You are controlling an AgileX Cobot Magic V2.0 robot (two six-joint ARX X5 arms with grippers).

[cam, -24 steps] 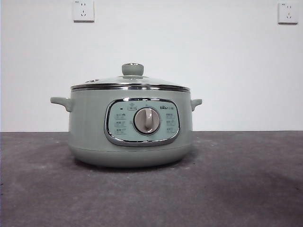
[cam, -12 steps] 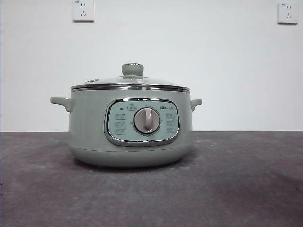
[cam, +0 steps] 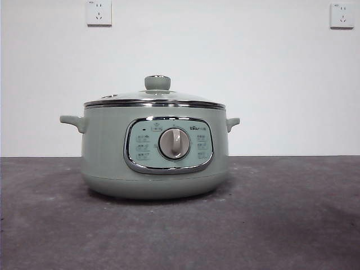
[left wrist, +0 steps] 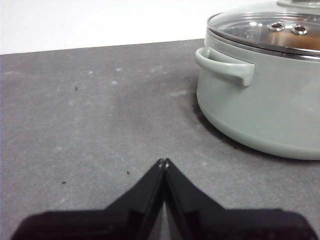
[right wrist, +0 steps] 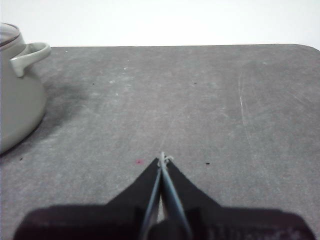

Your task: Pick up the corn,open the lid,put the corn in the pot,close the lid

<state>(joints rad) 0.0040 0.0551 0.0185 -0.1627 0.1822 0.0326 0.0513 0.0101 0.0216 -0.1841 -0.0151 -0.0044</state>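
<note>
The sage-green pot (cam: 154,152) stands in the middle of the grey table with the glass lid (cam: 154,98) resting on it, green knob (cam: 157,82) on top. The pot also shows in the left wrist view (left wrist: 260,100), where something orange-brown is seen through the lid (left wrist: 270,27); I cannot tell whether it is the corn. No corn lies on the table. My left gripper (left wrist: 163,162) is shut and empty, low over the table beside the pot's handle (left wrist: 225,65). My right gripper (right wrist: 162,159) is shut and empty, off the pot's other handle (right wrist: 30,55).
Grey table mat (cam: 281,214) runs around the pot to a white wall with two sockets (cam: 99,12). The mat's rounded corner (right wrist: 307,49) shows in the right wrist view.
</note>
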